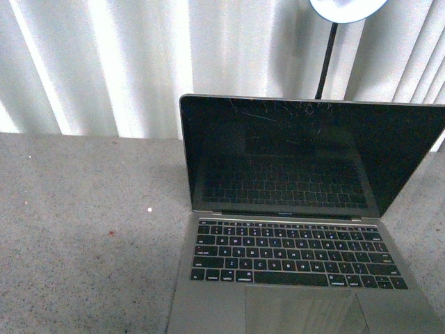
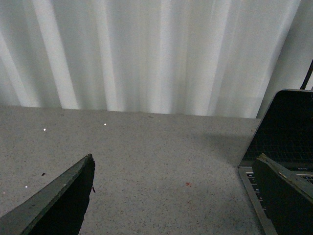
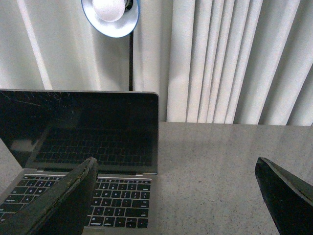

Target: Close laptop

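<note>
The laptop (image 1: 299, 229) stands open on the grey speckled table, right of centre in the front view. Its black scratched screen (image 1: 306, 153) is upright, and the black keys and trackpad face me. Neither arm shows in the front view. My left gripper (image 2: 176, 193) is open and empty over bare table, with the laptop's left edge (image 2: 286, 142) beside one finger. My right gripper (image 3: 176, 196) is open and empty, low over the table beside the laptop (image 3: 83, 147), one finger above the keyboard's right part.
A white curtain (image 1: 104, 62) hangs behind the table. A lamp with a round white head (image 1: 346, 8) on a black stem stands behind the laptop. The grey table surface (image 1: 83, 229) stretches left of the laptop.
</note>
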`<state>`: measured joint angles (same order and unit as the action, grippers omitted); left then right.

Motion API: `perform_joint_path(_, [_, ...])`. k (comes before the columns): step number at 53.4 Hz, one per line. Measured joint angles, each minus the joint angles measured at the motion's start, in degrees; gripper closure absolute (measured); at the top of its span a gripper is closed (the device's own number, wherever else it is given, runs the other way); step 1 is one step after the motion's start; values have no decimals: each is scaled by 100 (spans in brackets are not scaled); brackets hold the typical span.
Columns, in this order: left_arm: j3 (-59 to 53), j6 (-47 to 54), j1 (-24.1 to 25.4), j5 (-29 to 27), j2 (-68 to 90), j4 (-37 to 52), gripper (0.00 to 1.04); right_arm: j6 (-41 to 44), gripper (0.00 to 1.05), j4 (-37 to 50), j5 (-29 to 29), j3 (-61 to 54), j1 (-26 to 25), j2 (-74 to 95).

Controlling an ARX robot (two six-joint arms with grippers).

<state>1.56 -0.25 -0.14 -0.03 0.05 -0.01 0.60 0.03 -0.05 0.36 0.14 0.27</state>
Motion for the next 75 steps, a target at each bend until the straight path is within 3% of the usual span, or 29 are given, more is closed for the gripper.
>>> perform_joint_path(10, [0,0,0,0,0,0,7,0,7,-2,9,0,0,0])
perform_joint_path(13, [9,-79,-42,-153,48,2,7,-160,7,-387,837,155,234,232])
perform_joint_path(15, [31,-444,-46,-601,315,201,7,-197,7,-511,1655,328,382,669])
perform_joint_path(18, [149,-1062,116,-568,999,833,7,-116,7,-216,1926,492,326,1268])
perform_joint_path(22, [514,-1401,273,-114,2221,1961,7,125,7,367,1403,837,20,2114])
perform_joint_path(25, [929,-1423,247,249,3117,2702,7,297,7,612,627,1239,-267,2817])
perform_joint_path(30, [1836,-1062,-216,942,4684,3648,7,918,7,1196,-286,1991,-520,4133])
perform_joint_path(33, [2267,-774,-518,1060,5370,3891,7,1266,7,1480,-533,2306,-568,4697])
perform_joint_path(43, [4054,326,-1862,1342,7569,3679,7,2896,7,1843,-1403,3600,-649,6415])
perform_joint_path(50, [4896,874,-2273,1220,8454,3554,7,3270,7,1722,-1937,4253,-671,6946])
perform_joint_path(56, [5425,1368,-2378,1241,9079,3049,7,3576,8,1674,-1937,4520,-717,7278])
perform_joint_path(72, [6699,1897,-2503,750,10242,2422,8,3821,56,1547,-2356,4881,-890,7947])
perform_joint_path(75, [6972,2017,-2516,640,10437,2267,19,3856,67,1429,-2411,4994,-896,8067])
